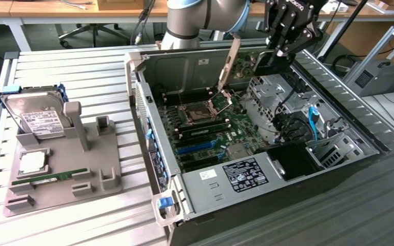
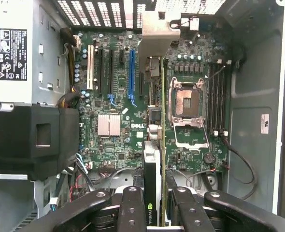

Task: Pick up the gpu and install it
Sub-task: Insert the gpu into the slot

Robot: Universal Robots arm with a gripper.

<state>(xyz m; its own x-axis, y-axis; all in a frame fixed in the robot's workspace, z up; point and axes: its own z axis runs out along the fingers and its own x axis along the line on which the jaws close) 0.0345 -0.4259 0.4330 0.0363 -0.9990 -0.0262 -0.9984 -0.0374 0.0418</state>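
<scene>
Green gpu [image 2: 152, 169] clamped in hand [image 2: 157, 200] — above motherboard [image 2: 114, 157].

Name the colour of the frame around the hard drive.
The frame is blue; the exterior view shows it best.

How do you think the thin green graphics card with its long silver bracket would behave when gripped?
Probably stiff: the thin green graphics card looks straight, held edge-on in the claw. Likely fragile, given bare circuit board. It might pivot, as its silver bracket hangs well beyond the grip.
</scene>
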